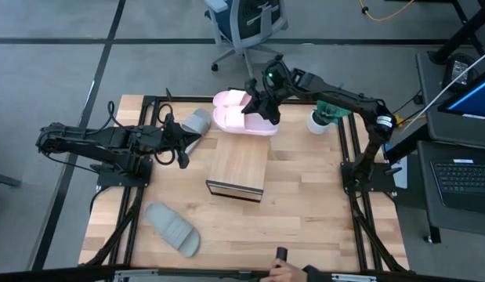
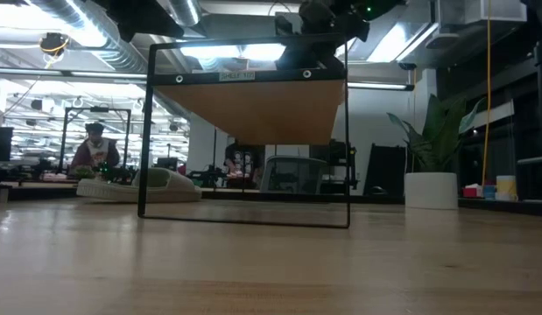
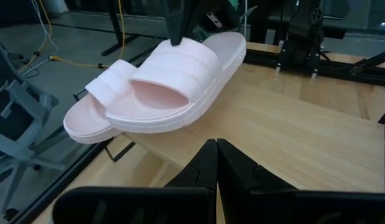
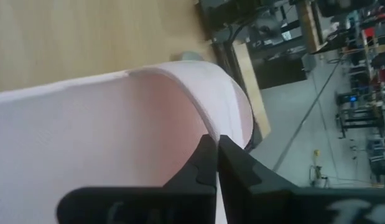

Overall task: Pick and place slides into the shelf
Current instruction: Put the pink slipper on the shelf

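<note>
Nearest the low camera lies bare desk [image 1: 305, 211], and behind it the shelf [image 1: 237, 167] stands at the desk's middle, its plank top on a dark frame. Two pink slides [image 1: 244, 114] are side by side over the shelf's far end; the near one lies partly over the far one. The right fingers [image 1: 266, 112] are pressed together on the near pink slide [image 3: 180, 87], pinching its strap. The left fingers [image 1: 182, 149] are together and hold nothing, hovering just left of the shelf's far end. One grey-green slide [image 1: 197, 121] lies at the far edge, between the left fingers and the pink pair. Another grey-green slide [image 1: 172, 227] lies near the desk's front left corner, well apart from the shelf. A white pot with a green plant stands near the far right corner. A person's hand [image 1: 283, 272] shows at the front edge.
</note>
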Controlling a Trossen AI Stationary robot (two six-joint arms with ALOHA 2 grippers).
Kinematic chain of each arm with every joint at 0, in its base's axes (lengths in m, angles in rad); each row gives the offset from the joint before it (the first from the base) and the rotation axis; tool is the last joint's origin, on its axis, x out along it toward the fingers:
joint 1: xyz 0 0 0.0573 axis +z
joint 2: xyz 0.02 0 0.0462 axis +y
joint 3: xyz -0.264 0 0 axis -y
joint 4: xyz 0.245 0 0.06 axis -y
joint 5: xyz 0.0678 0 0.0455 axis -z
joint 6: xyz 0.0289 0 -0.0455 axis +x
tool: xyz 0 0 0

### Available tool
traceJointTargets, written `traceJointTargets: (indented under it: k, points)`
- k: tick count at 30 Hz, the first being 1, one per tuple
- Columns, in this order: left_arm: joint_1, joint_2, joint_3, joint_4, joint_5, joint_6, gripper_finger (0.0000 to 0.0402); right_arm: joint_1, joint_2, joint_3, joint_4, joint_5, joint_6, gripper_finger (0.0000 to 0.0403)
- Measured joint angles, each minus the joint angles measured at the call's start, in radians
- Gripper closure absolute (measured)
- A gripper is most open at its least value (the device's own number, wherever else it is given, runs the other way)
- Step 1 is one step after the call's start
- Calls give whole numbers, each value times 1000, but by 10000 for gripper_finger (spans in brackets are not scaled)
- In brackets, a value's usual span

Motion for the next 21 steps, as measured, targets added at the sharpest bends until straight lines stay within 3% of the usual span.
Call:
traceJointTargets:
  k: [21]
  points:
    - [0, 0, 0, -1, -22, 0, 401, -5, 6, 0, 7, -5, -62, 400]
